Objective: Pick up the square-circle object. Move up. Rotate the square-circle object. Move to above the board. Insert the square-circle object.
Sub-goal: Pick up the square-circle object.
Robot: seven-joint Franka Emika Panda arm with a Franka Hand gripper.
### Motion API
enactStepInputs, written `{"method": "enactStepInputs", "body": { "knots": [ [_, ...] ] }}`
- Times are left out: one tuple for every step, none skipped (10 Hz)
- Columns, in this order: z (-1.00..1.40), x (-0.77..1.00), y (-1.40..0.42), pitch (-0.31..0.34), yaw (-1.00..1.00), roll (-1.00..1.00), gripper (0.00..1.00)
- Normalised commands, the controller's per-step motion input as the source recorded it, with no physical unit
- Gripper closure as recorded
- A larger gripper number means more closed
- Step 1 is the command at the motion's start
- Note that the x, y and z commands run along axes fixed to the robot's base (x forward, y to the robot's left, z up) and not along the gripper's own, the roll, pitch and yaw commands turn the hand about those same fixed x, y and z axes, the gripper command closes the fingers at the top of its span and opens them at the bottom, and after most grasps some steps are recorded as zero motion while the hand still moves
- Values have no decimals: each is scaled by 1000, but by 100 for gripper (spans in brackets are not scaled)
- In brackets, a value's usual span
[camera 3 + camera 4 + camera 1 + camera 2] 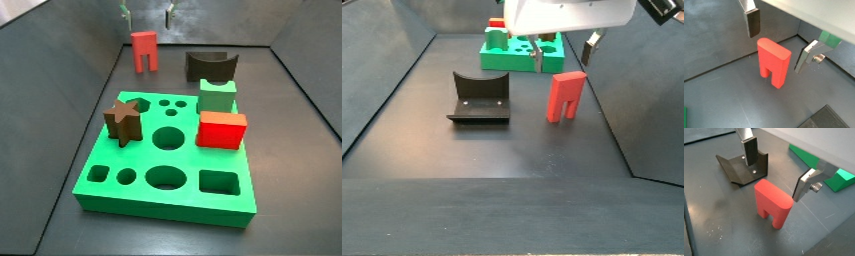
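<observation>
Fingers spread wide, my hand (777, 42) hangs just above the square-circle object (774, 62), gripping nothing, one silver plate to either side of the piece's blocky top. I hold it this way so that a straight descent would bring the dark pads down past the two narrow ends without knocking the piece over. In both wrist views the salmon-red piece stands upright on its two narrow legs on the dark floor, directly beneath my hand, touching neither finger.

Beyond my hand on one side sits the fixture (743, 165), near but apart from the piece; it stands clear of my closing line, so I judge it no obstacle. The board (167, 160) lies well away from my hand, flat on the floor, carrying a brown star (123, 118), a red cube (222, 129) and a small green block (218, 96).

Pickup is the step in hand, I judge: nothing is grasped yet, and lifting, turning and inserting all remain.
</observation>
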Motion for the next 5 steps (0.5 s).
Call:
{"method": "enactStepInputs", "body": {
  "knots": [
    [-203,0,0,-27,131,0,0],
    [-160,0,0,-26,134,0,0],
    [-137,0,0,-20,123,0,0],
    [-146,0,0,-14,140,0,0],
    [-131,0,0,-9,149,0,0]
  ]
}}
